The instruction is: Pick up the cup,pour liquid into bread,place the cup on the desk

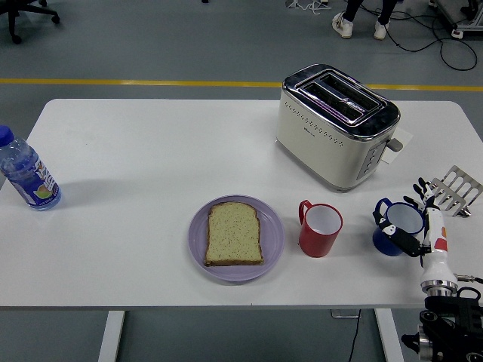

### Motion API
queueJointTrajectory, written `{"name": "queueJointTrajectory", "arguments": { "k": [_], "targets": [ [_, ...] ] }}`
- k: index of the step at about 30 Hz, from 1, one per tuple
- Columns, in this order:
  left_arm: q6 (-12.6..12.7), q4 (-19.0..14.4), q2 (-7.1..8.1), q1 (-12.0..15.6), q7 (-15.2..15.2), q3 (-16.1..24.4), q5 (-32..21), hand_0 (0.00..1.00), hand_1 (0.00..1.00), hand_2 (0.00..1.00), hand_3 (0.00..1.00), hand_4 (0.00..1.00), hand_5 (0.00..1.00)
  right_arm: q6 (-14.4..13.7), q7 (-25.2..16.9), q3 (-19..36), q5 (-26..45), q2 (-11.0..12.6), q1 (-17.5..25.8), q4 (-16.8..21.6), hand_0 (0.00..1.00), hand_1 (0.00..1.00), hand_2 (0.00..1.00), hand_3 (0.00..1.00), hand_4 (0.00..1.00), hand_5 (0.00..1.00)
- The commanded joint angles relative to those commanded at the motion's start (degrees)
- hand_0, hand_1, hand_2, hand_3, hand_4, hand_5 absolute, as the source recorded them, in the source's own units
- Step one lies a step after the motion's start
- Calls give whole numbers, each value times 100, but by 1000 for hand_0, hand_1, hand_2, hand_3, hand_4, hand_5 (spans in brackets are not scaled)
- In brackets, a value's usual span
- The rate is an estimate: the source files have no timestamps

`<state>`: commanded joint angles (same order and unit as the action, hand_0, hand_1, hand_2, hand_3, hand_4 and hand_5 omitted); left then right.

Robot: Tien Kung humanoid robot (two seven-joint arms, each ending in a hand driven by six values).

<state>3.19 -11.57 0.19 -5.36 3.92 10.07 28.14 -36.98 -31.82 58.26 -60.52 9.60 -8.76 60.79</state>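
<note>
— Grey floor with a yellow line behind; white worktop (151, 166) in front. On it?

— Cream toaster (336, 124) at the back right, slots up. Lilac plate (273, 240) near the front middle, carrying a slice of bread (234, 234) lying flat, crust top toward the far side. Red cup (321, 229) just right of the plate, upright, mouth open to the ceiling, handle sticking out to the left toward the plate.

— And farther right?

— Blue cup (395, 226), also upright on the worktop, long axis vertical, white inside showing, handle at its left side pointing toward the red cup. Well apart from the bread, with the red cup standing between.

— Touched by anything?

— Right hand (421, 226), rising from the lower right corner on a white and orange wrist. Black fingers (406, 240) spread in the air above and behind the right side of the blue cup; thumb side dark against the rim. Looks like a release, cup base on the worktop.

— Anything else out there?

— Metal toast rack (454, 188) at the right edge, just behind the hand. Blue-capped water bottle (29, 173) far left, upright. Shoes of a person (361, 27) on the floor at the top, well away from the worktop.

— Left arm?

— Out of sight.
</note>
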Motion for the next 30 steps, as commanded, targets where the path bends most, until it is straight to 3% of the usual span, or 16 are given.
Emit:
{"name": "queueJointTrajectory", "arguments": {
  "k": [7, 8, 13, 14, 19, 20, 21, 28, 30],
  "targets": [
    [0, 0, 8, -27, 1, 21, 10, 634, 645, 657, 551, 323, 836, 0, 217, 384, -155, 56, 16, 914, 954, 800, 967, 998, 944, 116],
    [0, 0, 9, -28, 1, 23, 10, 635, 646, 657, 552, 323, 835, 0, 259, 415, -149, 56, 16, 990, 846, 728, 894, 852, 770, 110],
    [1, 2, 18, -40, 2, 29, 10, 635, 646, 657, 552, 323, 835, 171, 429, 844, 883, 80, 11, 1504, 846, 728, 894, 852, 770, 110],
    [2, 2, 20, -41, 2, 32, 8, 635, 646, 657, 552, 322, 835, 295, 526, 931, 1074, 96, 28, 1585, 748, 627, 695, 618, 625, 2],
    [6, 4, 28, -53, 1, 51, 16, 635, 646, 657, 552, 322, 835, 1482, 1176, 1429, 2288, 239, 104, 1940, 748, 627, 695, 618, 625, 2],
    [7, 5, 30, -55, 2, 51, 14, 635, 646, 657, 552, 323, 835, 1705, 1276, 1521, 2512, 251, 113, 1976, 682, 589, 655, 601, 632, 64],
    [8, 6, 30, -55, 1, 51, 13, 635, 646, 657, 552, 323, 835, 1966, 1380, 1600, 2772, 255, 117, 1998, 682, 589, 655, 601, 632, 64],
    [11, 8, 33, -71, 1, 42, 23, 635, 645, 657, 551, 323, 836, 3605, 2654, 2239, 4486, 208, 168, 1871, 675, 580, 652, 609, 627, 91],
    [12, 8, 33, -69, 1, 46, 20, 635, 645, 657, 551, 323, 836, 3777, 2742, 2284, 4925, 194, 178, 1840, 675, 580, 652, 609, 627, 91]
  ]
}}
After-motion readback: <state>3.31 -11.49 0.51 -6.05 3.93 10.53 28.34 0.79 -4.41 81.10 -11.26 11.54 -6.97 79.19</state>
